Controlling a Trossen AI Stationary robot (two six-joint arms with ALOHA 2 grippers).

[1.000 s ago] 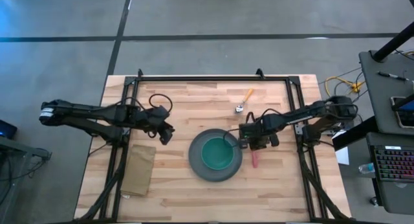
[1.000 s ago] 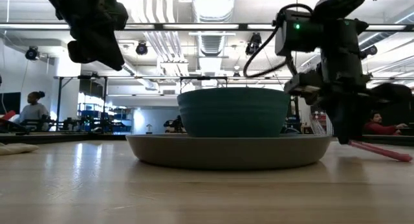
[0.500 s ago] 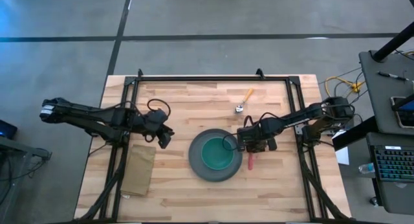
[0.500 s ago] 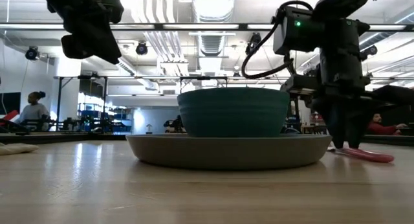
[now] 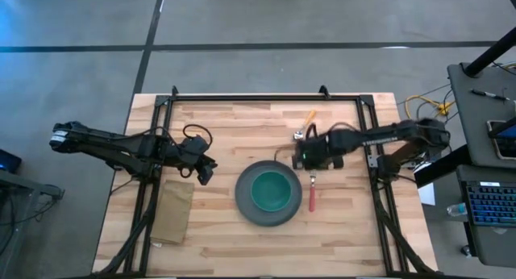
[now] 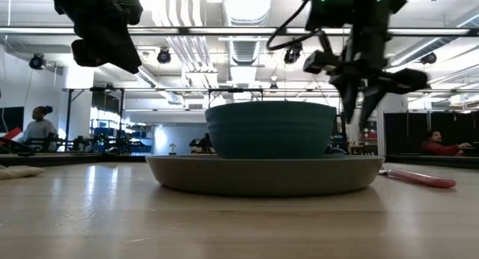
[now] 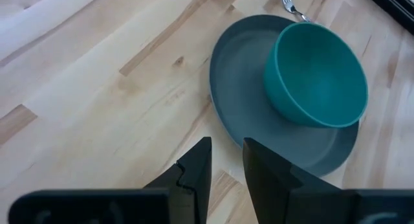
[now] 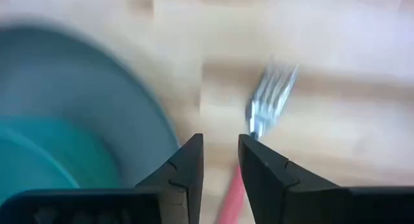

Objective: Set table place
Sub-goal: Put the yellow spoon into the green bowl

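The fork [image 5: 312,193] lies just right of the plate [image 5: 245,200], prongs toward the spoon [image 5: 304,126], both nearly closed, empty grippers, right [image 5: 299,156] and left [image 5: 206,173], hovering.

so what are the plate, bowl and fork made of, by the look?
Plate: matte grey, no glare; ceramic or melamine, can't tell which.
Bowl: teal, smooth, soft sheen; likewise either.
Fork: bright silvery tines, likely metal; pink handle looks like plastic.
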